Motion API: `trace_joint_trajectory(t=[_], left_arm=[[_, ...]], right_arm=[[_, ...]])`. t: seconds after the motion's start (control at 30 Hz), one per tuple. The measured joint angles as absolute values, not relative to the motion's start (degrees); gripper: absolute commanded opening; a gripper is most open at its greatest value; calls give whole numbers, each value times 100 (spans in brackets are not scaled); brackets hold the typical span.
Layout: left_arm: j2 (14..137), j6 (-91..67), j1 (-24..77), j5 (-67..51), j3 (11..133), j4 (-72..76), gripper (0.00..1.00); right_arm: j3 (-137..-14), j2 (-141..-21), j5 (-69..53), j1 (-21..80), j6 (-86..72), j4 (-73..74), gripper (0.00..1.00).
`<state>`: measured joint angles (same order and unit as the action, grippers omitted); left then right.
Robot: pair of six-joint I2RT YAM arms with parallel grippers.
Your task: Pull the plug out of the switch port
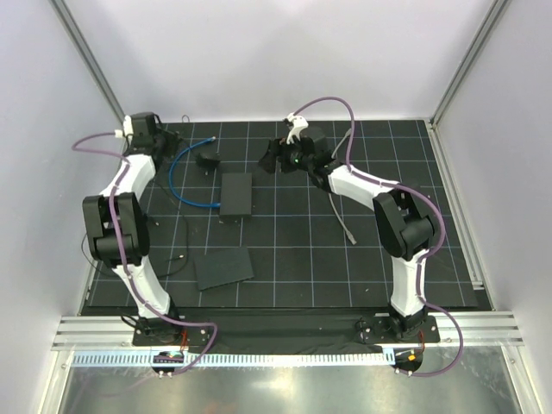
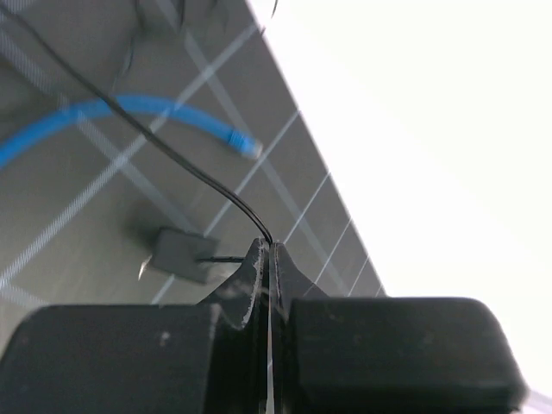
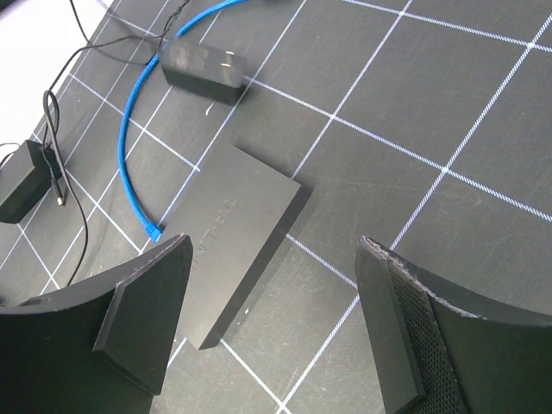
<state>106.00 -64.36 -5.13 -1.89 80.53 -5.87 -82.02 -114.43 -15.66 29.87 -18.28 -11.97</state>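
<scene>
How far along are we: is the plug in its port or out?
Apparently in: the plug abuts the switch edge; the port is hidden.

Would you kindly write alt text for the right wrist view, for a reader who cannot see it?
The right gripper, jaws wide open, hangs above a matte-black switch box on a gridded black mat. A blue cable curves to the box's left edge, ending in the plug there; whether it is seated is unclear. A black power adapter lies beyond.

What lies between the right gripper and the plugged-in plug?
The switch box itself: in the top view it separates the right gripper from the plug.
</scene>
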Motion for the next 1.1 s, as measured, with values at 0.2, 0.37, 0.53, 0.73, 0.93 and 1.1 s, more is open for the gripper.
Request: trace_joint_trajectory(t=[0.2,0.37,0.53,0.73,0.93,1.1], left_arm=[[11236,-6233,-722,-58,9074,-923,17],[11343,-6182,-746,-27,9102,-1256,56],[11340,-6114,-738,-5,9102,-1522,67],[10661,-6090,-735,-10,8202,-1577,66],[9122,-6149,-666,-93,6604,-1385,54],[8136,-6294,-338,-143,5590,-1090,52]], right_arm=[[-8329,-11566,-1581,2993,-1820,-1157,83],[-8374,-11590,-1581,3022,-1815,-1105,83],[-8390,-11601,-1584,3087,-1800,-1087,83],[-8390,-11601,-1581,3157,-1662,-904,83],[-8388,-11601,-1581,3192,-1533,-753,83],[-8388,-11601,-1586,3214,-1520,-749,83]])
